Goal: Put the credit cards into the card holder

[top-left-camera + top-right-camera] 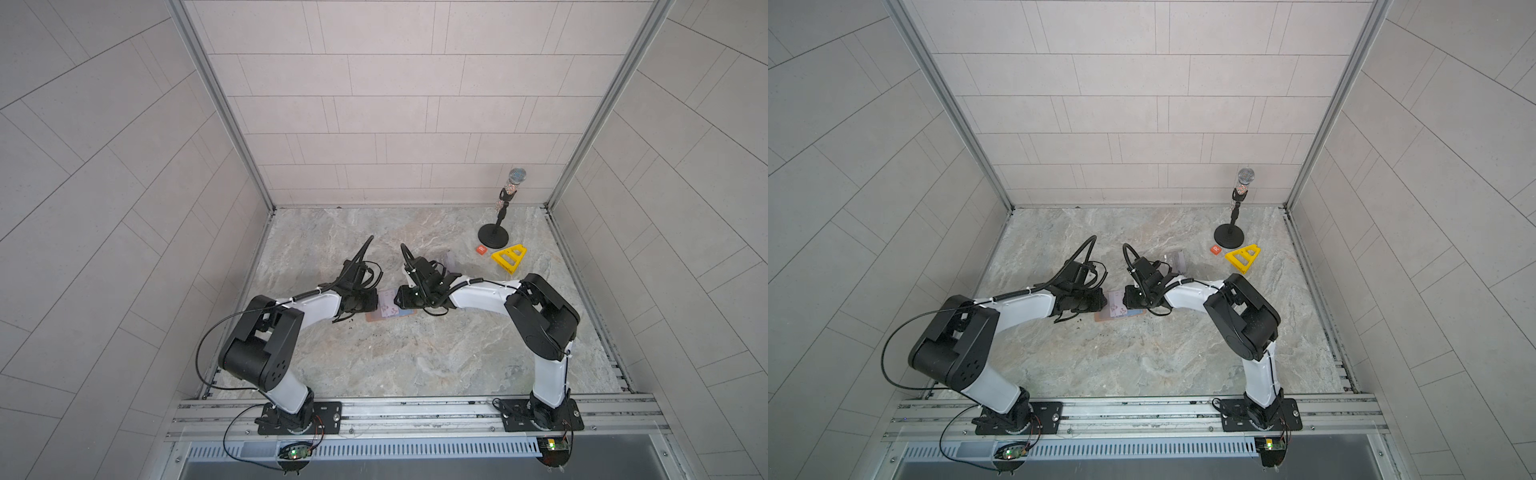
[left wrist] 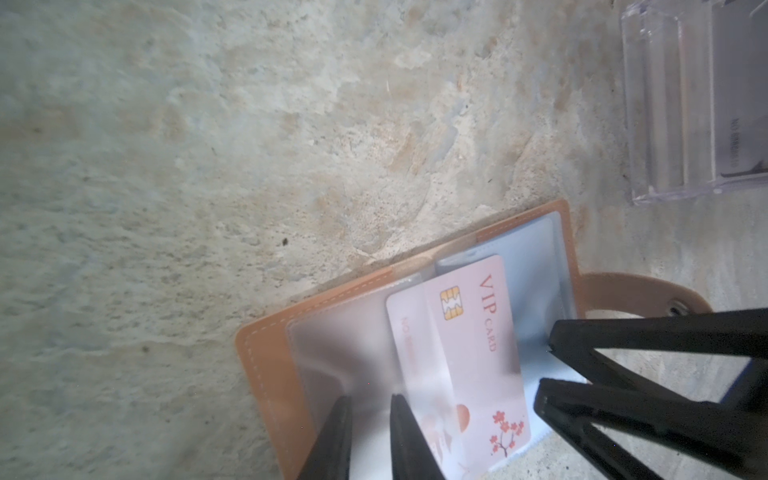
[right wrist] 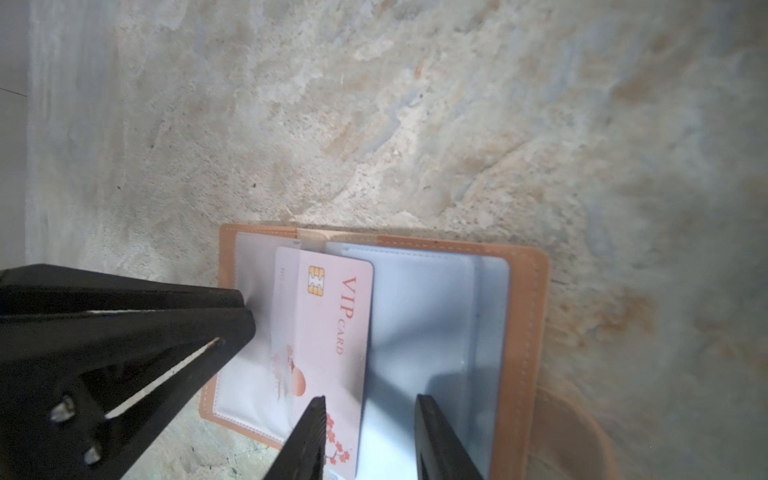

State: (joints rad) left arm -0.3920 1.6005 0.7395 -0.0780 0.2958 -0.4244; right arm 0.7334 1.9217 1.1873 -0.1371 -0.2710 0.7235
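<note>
Pink card (image 3: 328,324) half into a clear sleeve (image 3: 249,374) of the card holder (image 3: 528,332): your left gripper (image 2: 370,399) pinches that sleeve, right gripper (image 3: 370,399) spread; next, push the card squarely home.

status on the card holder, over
left gripper pinching card holder sleeve. right gripper open over pink VIP card, card partly sleeved. clear box off aside.
</note>
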